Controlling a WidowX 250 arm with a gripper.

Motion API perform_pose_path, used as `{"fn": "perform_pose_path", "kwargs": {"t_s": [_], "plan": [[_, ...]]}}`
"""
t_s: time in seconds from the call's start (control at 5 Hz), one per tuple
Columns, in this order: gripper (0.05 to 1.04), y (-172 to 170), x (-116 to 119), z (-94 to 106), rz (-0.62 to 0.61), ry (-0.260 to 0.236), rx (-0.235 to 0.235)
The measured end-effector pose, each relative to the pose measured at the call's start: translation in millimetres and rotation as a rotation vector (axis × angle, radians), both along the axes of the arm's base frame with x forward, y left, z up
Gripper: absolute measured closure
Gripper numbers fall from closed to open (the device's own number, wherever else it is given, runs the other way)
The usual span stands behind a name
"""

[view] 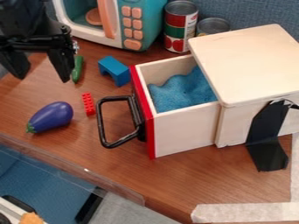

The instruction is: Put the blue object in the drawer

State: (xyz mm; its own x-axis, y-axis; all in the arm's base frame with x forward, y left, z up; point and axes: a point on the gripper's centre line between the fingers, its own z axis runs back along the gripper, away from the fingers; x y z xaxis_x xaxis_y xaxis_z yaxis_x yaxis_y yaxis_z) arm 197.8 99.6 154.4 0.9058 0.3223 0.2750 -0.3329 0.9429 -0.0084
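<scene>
Wooden tabletop (125,179) holds one blue block (117,71), one red brick (88,104), one eggplant (51,117), two cans (180,27), one pulled-out drawer (186,134); one gripper (39,65) hangs upper left, fingers spread apart

From where I stand, a brown wood-grain table (125,168); on it, a wooden box (248,61), drawer open; nearby, a blue block (121,74), green toy vegetable (78,70), red brick (88,103), purple eggplant (51,117); behind, a toy microwave (146,24), two cans (180,22); pale tape (245,212) nearer me.
</scene>
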Motion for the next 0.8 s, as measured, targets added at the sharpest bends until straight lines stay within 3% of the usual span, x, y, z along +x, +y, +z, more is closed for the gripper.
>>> {"fn": "perform_pose_path", "kwargs": {"t_s": [0.2, 0.4, 0.6, 0.8], "plan": [[0.083, -1.2, 0.0, -3.7, 0.012, 0.008, -0.016], [0.083, 8.2, 28.7, -11.1, 0.193, -0.019, -0.102], [0.083, 22.0, 54.9, -9.3, 0.346, -0.060, -0.155], [0.082, 34.9, 78.6, 0.0, 0.515, -0.134, -0.204]]}}
